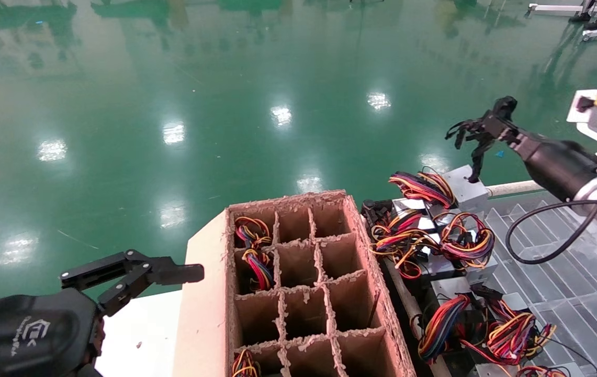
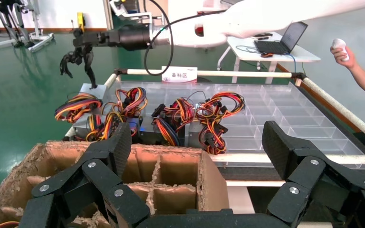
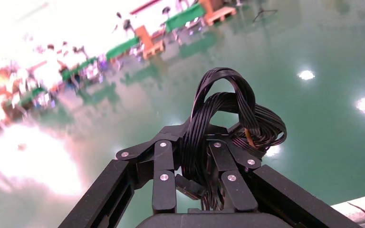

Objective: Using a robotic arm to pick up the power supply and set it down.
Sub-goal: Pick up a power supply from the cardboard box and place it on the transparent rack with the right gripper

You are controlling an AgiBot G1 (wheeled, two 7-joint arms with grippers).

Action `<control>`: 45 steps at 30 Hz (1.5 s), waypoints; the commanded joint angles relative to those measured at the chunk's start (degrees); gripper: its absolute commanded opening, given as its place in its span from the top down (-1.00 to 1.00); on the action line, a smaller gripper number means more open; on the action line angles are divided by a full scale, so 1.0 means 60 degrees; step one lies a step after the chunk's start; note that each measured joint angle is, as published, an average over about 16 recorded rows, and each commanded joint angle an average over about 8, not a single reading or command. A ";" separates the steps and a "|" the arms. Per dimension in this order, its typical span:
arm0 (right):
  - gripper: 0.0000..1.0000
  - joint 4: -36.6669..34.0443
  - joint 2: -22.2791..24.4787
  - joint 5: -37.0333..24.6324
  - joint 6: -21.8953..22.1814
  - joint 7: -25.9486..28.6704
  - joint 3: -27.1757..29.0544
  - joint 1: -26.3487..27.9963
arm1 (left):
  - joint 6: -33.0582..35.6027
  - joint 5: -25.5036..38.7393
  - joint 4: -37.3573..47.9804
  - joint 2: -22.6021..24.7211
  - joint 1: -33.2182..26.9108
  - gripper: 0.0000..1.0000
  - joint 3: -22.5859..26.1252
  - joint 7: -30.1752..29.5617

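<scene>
My right gripper hangs above the far corner of the tray, shut on the power supply's bundle of black cables. One black strand runs down from it to the small grey box of the power supply, which sits at the tray's far end. The left wrist view shows the same gripper above that box; I cannot tell whether the box is off the tray. My left gripper is parked low beside the carton, open and holding nothing.
A brown cardboard carton with divider cells stands in front of me; some cells hold coloured wire bundles. Several silver boxes with red-yellow-orange wires crowd the clear tray. A person's arm shows beyond the tray.
</scene>
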 commanded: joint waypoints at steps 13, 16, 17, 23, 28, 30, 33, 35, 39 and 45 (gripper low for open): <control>1.00 0.0087 -0.0350 0.1783 -0.0302 -0.0205 0.1235 -0.0997 | -0.0001 -0.0002 0.0000 -0.0001 -0.0001 -1.00 0.0002 0.0001; 1.00 0.0118 -0.0484 0.1974 -0.0330 -0.0270 0.1368 -0.1046 | -0.0001 -0.0002 0.0000 -0.0001 -0.0001 -1.00 0.0003 0.0001; 1.00 0.0126 -0.0528 0.2029 -0.0338 -0.0294 0.1405 -0.1058 | -0.0001 -0.0002 0.0000 -0.0001 -0.0001 -1.00 0.0003 0.0002; 1.00 0.0124 -0.0723 0.2307 -0.0363 -0.0437 0.1598 -0.1170 | -0.0002 -0.0003 0.0000 -0.0002 -0.0001 -1.00 0.0004 0.0002; 1.00 0.0061 -0.0789 0.2608 -0.0411 -0.0511 0.1807 -0.1413 | -0.0002 -0.0003 0.0000 -0.0002 -0.0001 -1.00 0.0005 0.0003; 1.00 0.0041 -0.0794 0.2751 -0.0459 -0.0527 0.1906 -0.1542 | -0.0002 -0.0004 0.0000 -0.0002 -0.0001 -1.00 0.0005 0.0003; 1.00 0.0027 -0.0785 0.2958 -0.0551 -0.0550 0.2050 -0.1735 | -0.0002 -0.0004 0.0000 -0.0002 -0.0002 -1.00 0.0006 0.0003; 1.00 0.0025 -0.0775 0.3085 -0.0617 -0.0567 0.2138 -0.1857 | -0.0003 -0.0004 0.0000 -0.0002 -0.0002 -1.00 0.0006 0.0003; 1.00 0.0020 -0.0775 0.3290 -0.0713 -0.0614 0.2279 -0.2072 | -0.0003 -0.0005 0.0000 -0.0003 -0.0002 -1.00 0.0007 0.0003; 1.00 0.0060 -0.0806 0.3509 -0.0701 -0.0826 0.2431 -0.2258 | -0.0003 -0.0005 0.0000 -0.0003 -0.0002 -1.00 0.0008 0.0004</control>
